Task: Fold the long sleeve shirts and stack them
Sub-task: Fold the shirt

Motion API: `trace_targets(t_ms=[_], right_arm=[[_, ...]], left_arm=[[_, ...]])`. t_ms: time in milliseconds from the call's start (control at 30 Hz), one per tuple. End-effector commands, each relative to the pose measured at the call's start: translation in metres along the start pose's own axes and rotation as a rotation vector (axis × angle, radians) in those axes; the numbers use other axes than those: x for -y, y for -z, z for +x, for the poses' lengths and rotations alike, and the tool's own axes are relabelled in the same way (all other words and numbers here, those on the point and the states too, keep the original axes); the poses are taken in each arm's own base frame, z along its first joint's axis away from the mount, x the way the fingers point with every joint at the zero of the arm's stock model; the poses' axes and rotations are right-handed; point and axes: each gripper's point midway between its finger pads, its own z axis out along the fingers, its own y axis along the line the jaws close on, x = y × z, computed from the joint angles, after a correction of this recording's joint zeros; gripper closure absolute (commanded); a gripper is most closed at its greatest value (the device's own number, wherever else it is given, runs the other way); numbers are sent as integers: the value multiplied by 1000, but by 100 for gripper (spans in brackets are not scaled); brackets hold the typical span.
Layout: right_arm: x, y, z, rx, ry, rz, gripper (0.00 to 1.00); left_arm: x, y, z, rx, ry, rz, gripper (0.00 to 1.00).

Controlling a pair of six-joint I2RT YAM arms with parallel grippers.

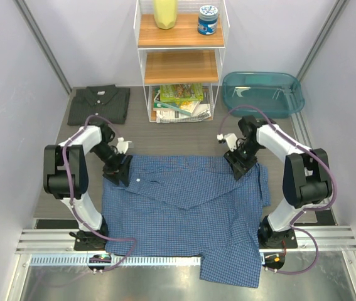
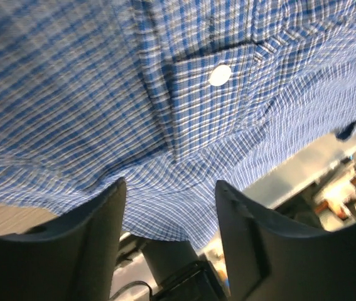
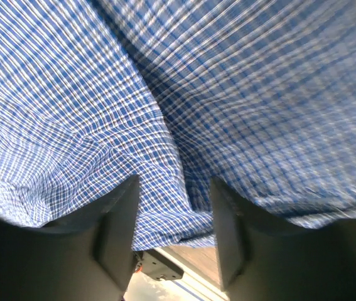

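The blue check shirt (image 1: 184,200) lies spread on the table, with one sleeve hanging over the near edge. My left gripper (image 1: 118,168) sits at its far left corner. In the left wrist view the gripper (image 2: 170,185) is open, and the shirt's cloth (image 2: 165,94) with a white button (image 2: 220,74) runs across the gap. My right gripper (image 1: 239,166) sits at the far right corner. In the right wrist view it (image 3: 174,182) is open, with the shirt's edge (image 3: 228,94) between the fingers. The dark charcoal shirt (image 1: 99,103) lies folded at the far left.
A white wire shelf (image 1: 181,63) with wooden boards stands at the back centre, with books on its lowest level. A teal plastic tub (image 1: 262,93) sits at the back right. Grey walls close in both sides.
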Motion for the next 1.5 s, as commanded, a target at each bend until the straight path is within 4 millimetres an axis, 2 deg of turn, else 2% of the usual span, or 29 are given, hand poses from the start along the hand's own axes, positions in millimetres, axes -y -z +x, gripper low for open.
trace_targets(t_ms=[0, 100, 167, 333, 433, 567, 633, 700, 733, 833, 867, 933, 967, 1000, 1067, 1100, 1167, 1233, 1267, 1300, 1367, 1400, 1433, 1467], right_arm=[[5, 46, -19, 122, 6, 92, 43], [19, 35, -15, 99, -12, 148, 46], [27, 23, -17, 88, -38, 158, 53], [49, -5, -18, 34, -67, 216, 66], [71, -21, -16, -13, -67, 282, 71], [98, -34, -26, -17, -73, 366, 77], [110, -40, -34, -23, -74, 389, 79], [124, -38, -51, 15, -73, 435, 80], [130, -45, -55, 10, -73, 436, 80], [147, -42, -82, 61, -83, 477, 81], [153, -48, -87, 61, -90, 483, 82], [165, -42, -106, 100, -99, 517, 81], [171, -48, -111, 106, -104, 525, 81], [178, -42, -123, 138, -109, 544, 81], [186, -42, -136, 170, -117, 564, 81], [191, -43, -145, 190, -121, 569, 80], [198, -37, -162, 244, -135, 587, 78], [200, -29, -171, 274, -145, 595, 76], [198, -20, -178, 301, -141, 585, 75], [194, -1, -182, 334, -138, 593, 73], [177, 23, -182, 354, -104, 546, 68], [169, 34, -179, 363, -96, 528, 61], [152, 65, -175, 401, -85, 510, 57], [141, 76, -170, 402, -45, 486, 52]], left_arm=[[-3, 35, -24, 211, -112, -66, 37], [-15, 38, -36, 291, -126, -149, 35], [-32, 33, -40, 290, -107, -209, 38], [-53, 17, -49, 274, -92, -254, 40], [-68, 10, -55, 262, -57, -288, 41], [-87, 5, -65, 251, -19, -306, 45], [-100, 1, -69, 237, 13, -302, 46], [-112, 7, -85, 270, 25, -307, 46], [-118, 3, -89, 258, 42, -300, 46], [-126, 14, -116, 300, 43, -314, 46], [-131, 19, -130, 319, 40, -318, 47], [-136, 20, -140, 323, 47, -323, 47], [-143, 18, -145, 318, 53, -331, 48], [-148, 27, -157, 345, 46, -351, 48], [-152, 32, -170, 366, 60, -358, 48], [-158, 39, -183, 390, 59, -369, 48], [-162, 43, -192, 396, 68, -378, 48], [-164, 57, -205, 450, 65, -391, 47], [-160, 61, -208, 465, 45, -378, 46], [-146, 75, -212, 508, 11, -350, 44], [-124, 89, -209, 543, -57, -302, 39], [-113, 96, -205, 554, -102, -289, 37], [-86, 112, -195, 595, -167, -241, 35], [-74, 119, -187, 608, -207, -224, 33]])
